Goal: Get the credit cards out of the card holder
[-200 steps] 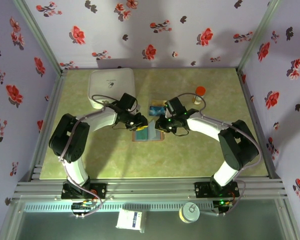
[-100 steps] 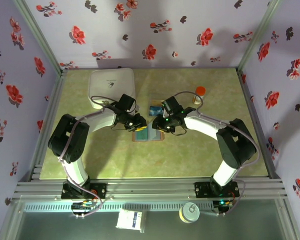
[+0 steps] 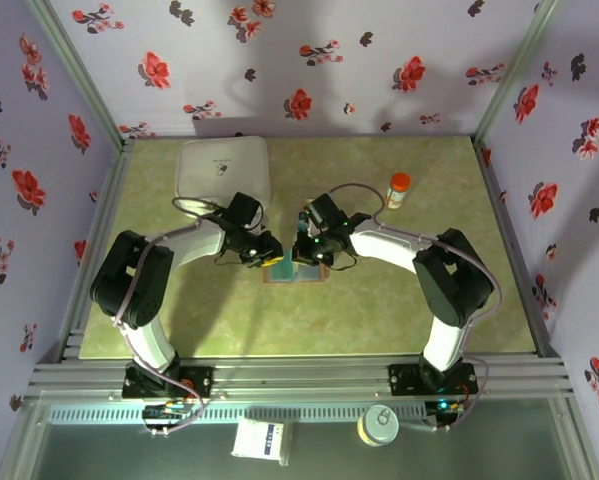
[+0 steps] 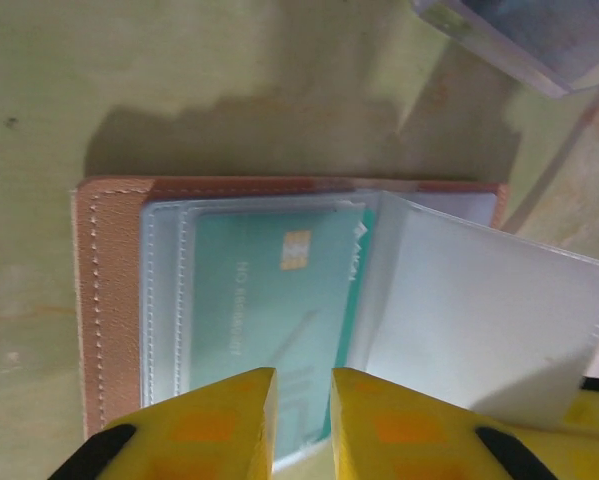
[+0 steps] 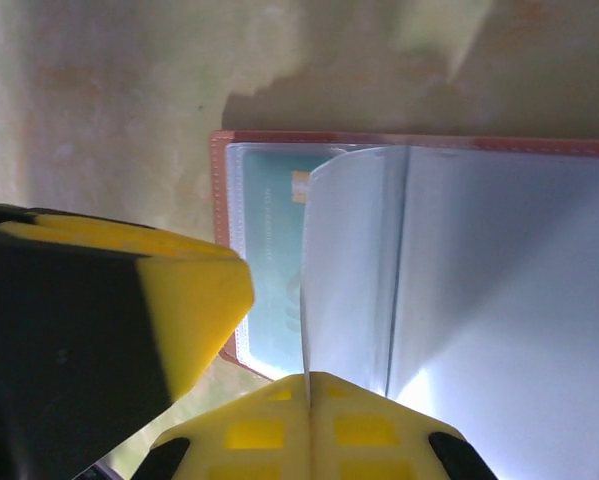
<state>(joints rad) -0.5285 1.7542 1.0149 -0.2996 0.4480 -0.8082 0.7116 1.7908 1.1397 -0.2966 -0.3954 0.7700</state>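
Meeting over the middle of the green tabletop [image 3: 399,300], two robot arms bend to an open card holder [image 3: 297,271] that lies flat between them, tan leather rim down and clear pockets up. The right pincer [image 5: 307,385] is closed on the edge of a clear sleeve [image 5: 349,260], holding that leaf upright above the fold. Beside the lifted leaf, a teal card [image 4: 264,310] with a gold chip sits in its pocket, inside the holder. The left pincer [image 4: 302,390] hangs at the near edge of that pocket, its yellow fingers [image 4: 214,425] drawn to a narrow gap through which the card shows. Whether they touch the holder cannot be told. A white box [image 3: 224,170] stands well behind the left arm, and a small bottle [image 3: 398,190] with a red cap stands toward the far right of the tabletop.
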